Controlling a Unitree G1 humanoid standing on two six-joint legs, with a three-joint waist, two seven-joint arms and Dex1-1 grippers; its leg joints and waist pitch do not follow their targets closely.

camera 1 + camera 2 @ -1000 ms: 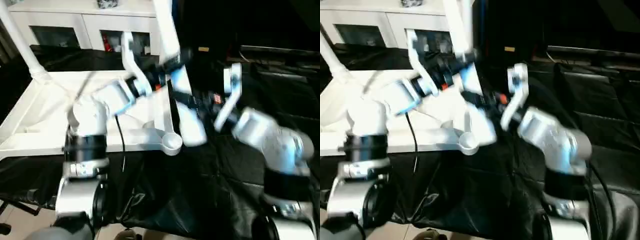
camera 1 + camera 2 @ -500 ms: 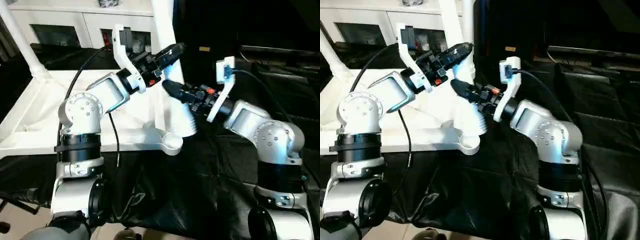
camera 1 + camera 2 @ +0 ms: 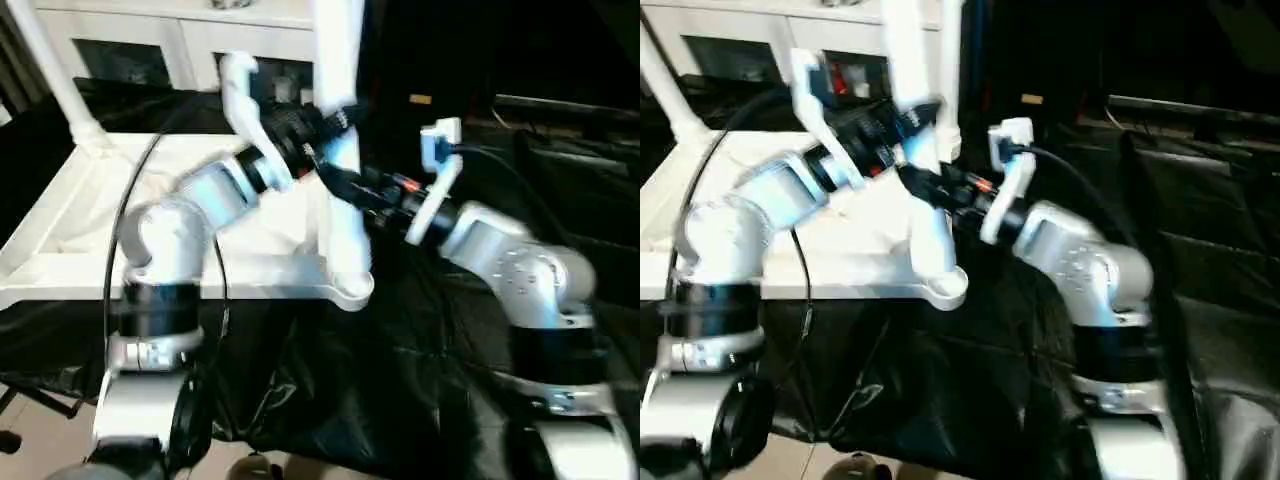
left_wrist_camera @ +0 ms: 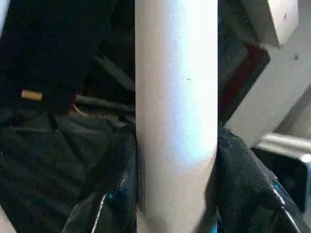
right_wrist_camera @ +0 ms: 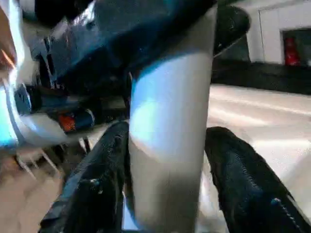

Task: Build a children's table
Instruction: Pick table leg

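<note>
two grippers: both on one long tapered white plastic tube leg (image 3: 338, 150), standing near upright over the near right corner of the tabletop
left gripper (image 3: 335, 118): black fingers (image 4: 119, 194) pressed against both sides of the leg higher up, part-way open only by the tube's width; reads as a steadying hold so the leg keeps its line
right gripper (image 3: 335, 182): lower on the same leg, black fingers (image 5: 104, 179) either side of the tube; whether they press it or stand just off it, cannot tell
tabletop: white rectangular plastic tabletop (image 3: 120, 240) lies underside up on the black cloth (image 3: 400, 390), so the sockets face upward to take legs
socket: round white corner socket (image 3: 352, 290) at the near right corner; the leg's wide foot sits at or in it, how deep is hidden
second leg: another white tube leg (image 3: 50, 70) already stands in the far left corner
step, as judged: seating and turning this leg home; two holds at different heights give leverage and stop it tipping
risk, as judged: leaning leg could bind in the socket
background: white cabinet with glass-fronted doors (image 3: 150, 50) behind, not part of the job
</note>
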